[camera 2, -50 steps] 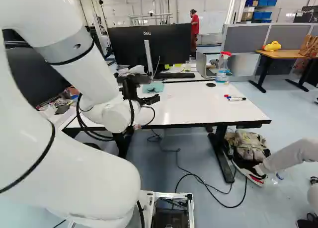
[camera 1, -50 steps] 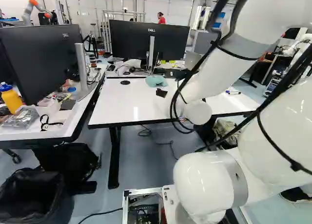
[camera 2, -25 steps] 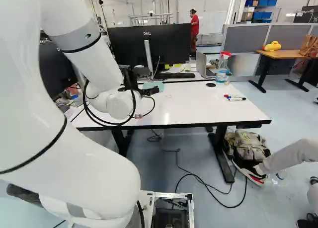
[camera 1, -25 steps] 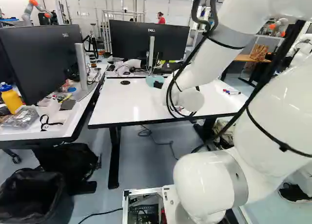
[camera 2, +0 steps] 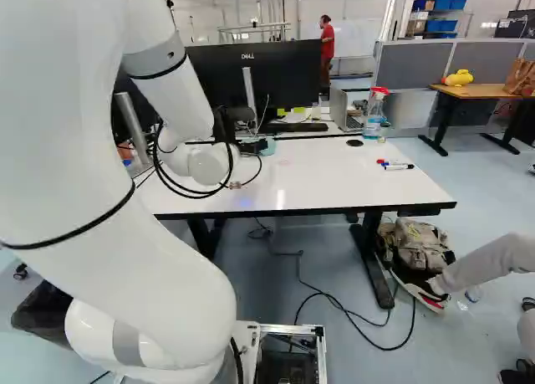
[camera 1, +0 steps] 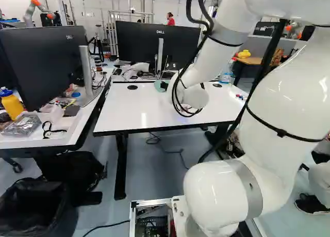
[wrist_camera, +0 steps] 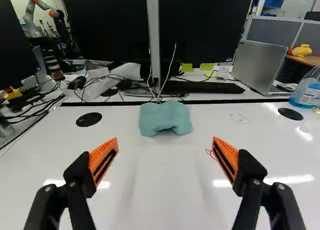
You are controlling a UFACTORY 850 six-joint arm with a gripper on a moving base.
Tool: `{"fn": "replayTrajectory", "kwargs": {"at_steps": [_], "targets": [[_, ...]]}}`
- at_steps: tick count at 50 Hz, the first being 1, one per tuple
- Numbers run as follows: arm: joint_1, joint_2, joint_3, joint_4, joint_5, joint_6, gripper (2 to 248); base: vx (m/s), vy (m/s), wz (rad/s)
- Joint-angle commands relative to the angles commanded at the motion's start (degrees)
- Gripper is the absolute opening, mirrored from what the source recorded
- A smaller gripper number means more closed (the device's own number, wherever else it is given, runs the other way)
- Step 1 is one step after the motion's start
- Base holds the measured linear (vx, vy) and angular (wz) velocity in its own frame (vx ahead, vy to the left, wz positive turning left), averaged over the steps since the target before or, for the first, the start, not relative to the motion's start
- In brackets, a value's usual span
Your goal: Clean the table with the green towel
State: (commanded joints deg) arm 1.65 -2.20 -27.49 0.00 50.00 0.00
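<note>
The jaws (camera 2: pixel 254 147) hang released, spread wide over the white bench (wrist_camera: pixel 150 195). The green towel (wrist_camera: pixel 165 119) lies bunched on it at their twelve o'clock, spray bottle (wrist_camera: pixel 306 93) toward two.

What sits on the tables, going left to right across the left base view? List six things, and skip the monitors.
Yellow bottle → black strap → black disc → green towel → spray bottle → markers.
</note>
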Motion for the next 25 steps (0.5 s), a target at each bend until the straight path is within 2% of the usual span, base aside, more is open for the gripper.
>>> {"fn": "replayTrajectory", "kwargs": {"at_steps": [25], "targets": [[0.0,-7.2,-7.7,0.0,0.0,0.0,247,0.000,0.000,0.000]]}}
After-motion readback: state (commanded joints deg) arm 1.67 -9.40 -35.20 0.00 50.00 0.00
